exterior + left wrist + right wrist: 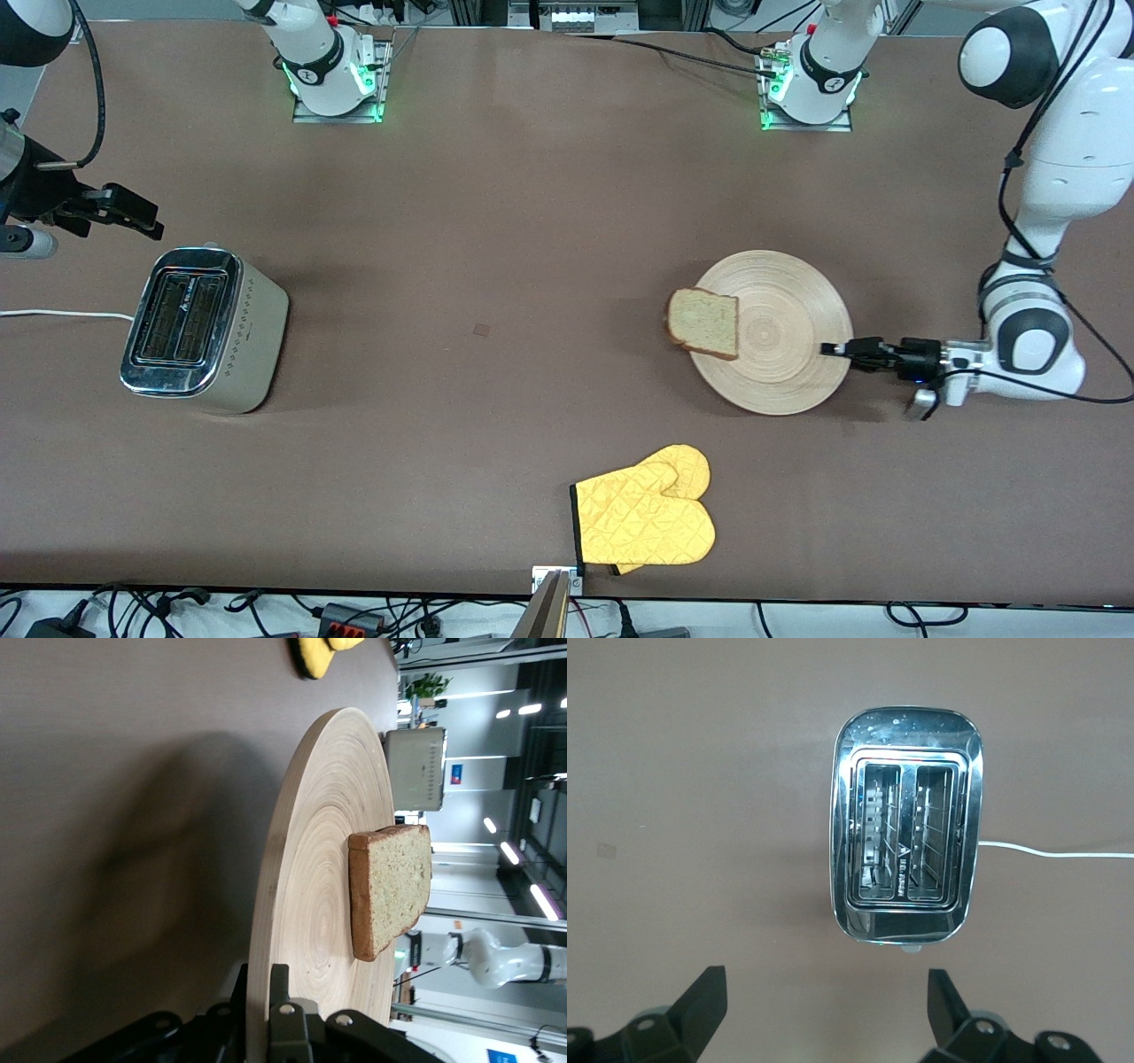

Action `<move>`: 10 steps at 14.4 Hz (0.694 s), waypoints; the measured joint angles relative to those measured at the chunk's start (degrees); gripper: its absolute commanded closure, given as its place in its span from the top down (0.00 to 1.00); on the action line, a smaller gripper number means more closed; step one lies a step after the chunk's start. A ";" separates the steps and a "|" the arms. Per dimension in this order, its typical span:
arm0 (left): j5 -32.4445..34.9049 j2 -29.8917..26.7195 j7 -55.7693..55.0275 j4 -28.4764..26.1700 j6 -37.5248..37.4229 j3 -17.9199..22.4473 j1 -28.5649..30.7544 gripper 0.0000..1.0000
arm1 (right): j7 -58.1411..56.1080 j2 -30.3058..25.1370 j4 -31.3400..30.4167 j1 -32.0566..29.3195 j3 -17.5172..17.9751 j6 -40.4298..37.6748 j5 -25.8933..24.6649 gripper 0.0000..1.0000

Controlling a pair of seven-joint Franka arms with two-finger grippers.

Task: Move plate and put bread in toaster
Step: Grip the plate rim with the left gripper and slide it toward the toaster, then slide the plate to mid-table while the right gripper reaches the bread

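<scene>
plate gripped at its rim, bread aboard, toaster waiting

the plate (784, 332) sits toward the left arm's end of the table, and the bread (703, 322) lies flat on it at the edge that faces the toaster (202, 330), one whole side overhanging the rim. the left gripper (837, 349) reaches in level with the table, its fingers clamped together on the plate's rim on the side away from the bread; the left wrist view shows the rim (266, 930) running into the jaws, with the bread (390, 889) resting on the wooden face. judged from this, the step in hand is moving the plate, and the bread is not yet taken up. the next move probably calls for carrying or sliding the plate toward the toaster while keeping it level, since the loose slice near the edge could slip off.

the toaster stands well apart at the right arm's end, both slots (906, 833) open upward and empty, its white cord (62, 314) trailing off toward the table edge. the right gripper (133, 213) hovers just beside the toaster, fingers (700, 1001) spread wide and holding nothing; this arm waits.

between plate and toaster the brown table (478, 221) is bare, giving open room for a straight path. a yellow oven mitt (647, 514) lies nearer to the front camera than the plate, close to the table's edge and out of that path.
</scene>
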 measured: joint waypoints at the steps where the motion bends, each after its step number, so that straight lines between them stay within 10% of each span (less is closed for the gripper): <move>1: -1.57 -0.26 -0.03 -1.27 2.21 -0.27 -1.65 0.01 | 0.00 0.18 0.00 0.01 0.00 0.00 0.00 1.00; 10: -11.17 -2.99 -0.13 -15.07 33.43 -19.61 -6.24 0.01 | 0.00 4.29 -0.10 3.52 0.50 0.12 0.18 1.00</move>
